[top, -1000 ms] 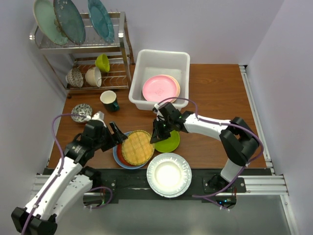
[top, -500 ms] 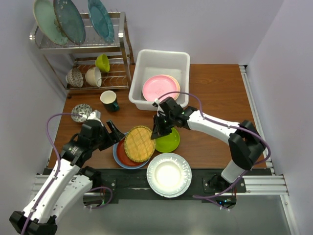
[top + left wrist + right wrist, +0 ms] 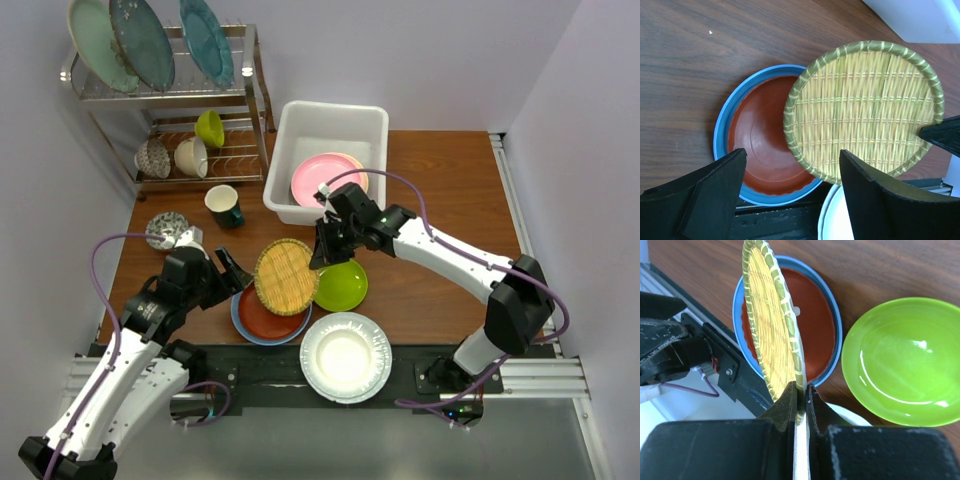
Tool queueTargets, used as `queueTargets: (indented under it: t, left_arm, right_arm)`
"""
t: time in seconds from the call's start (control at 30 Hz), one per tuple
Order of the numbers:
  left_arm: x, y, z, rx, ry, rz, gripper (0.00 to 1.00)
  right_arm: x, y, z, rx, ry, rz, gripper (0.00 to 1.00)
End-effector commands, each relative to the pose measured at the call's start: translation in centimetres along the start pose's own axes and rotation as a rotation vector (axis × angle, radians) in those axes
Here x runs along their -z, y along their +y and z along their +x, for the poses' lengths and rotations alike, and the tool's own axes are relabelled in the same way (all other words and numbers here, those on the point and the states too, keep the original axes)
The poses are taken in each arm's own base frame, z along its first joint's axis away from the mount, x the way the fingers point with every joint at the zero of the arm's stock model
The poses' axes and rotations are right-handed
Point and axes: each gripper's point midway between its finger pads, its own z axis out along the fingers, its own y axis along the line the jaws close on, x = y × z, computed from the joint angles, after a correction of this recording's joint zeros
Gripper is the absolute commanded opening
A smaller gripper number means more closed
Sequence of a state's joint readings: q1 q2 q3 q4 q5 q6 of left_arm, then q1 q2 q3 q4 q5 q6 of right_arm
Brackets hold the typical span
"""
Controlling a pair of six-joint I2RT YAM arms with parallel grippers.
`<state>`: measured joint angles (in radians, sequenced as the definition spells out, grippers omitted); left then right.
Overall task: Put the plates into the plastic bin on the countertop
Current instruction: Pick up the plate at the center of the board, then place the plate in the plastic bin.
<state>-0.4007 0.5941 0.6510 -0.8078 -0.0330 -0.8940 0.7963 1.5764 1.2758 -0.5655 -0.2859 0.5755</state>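
My right gripper [image 3: 322,252] is clamped tight on the rim of the gold woven round plate [image 3: 286,277]; in the right wrist view its fingertips [image 3: 790,396] pinch the edge and the plate [image 3: 771,325] stands tilted on edge. A second ago that plate lay lower over the stack; now it is raised and closer to the white rectangular plastic bin [image 3: 330,110], though short of the bin's near wall. The rust red plate [image 3: 268,318] sits uncovered inside the blue plate [image 3: 240,322], farther from the bin on the reddish-brown wooden countertop [image 3: 440,180]. My left gripper [image 3: 233,273] stays spread wide, holding nothing, beside that stack. The lime green plate [image 3: 343,287] and the white fluted plate [image 3: 346,356] have not moved. A pink plate [image 3: 327,180] lies in the bin.
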Motion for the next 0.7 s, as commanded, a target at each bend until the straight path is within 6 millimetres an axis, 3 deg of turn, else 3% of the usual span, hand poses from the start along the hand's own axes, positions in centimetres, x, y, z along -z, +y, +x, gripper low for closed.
queueTargets:
  t: [0.0, 0.23, 0.67]
  left_arm:
    - [0.6, -0.3, -0.7, -0.026, -0.03, 0.009, 0.8]
    - [0.1, 0.1, 0.1, -0.03, -0.002, 0.004, 0.8]
    - [-0.4, 0.3, 0.5, -0.037, 0.017, -0.002, 0.8]
  right_arm:
    - [3.1, 1.8, -3.1, 0.043, -0.113, -0.024, 0.0]
    - [6.1, 0.7, -6.9, -0.004, -0.214, -0.033, 0.0]
    - [8.9, -2.1, -12.5, -0.095, -0.3, -0.09, 0.0]
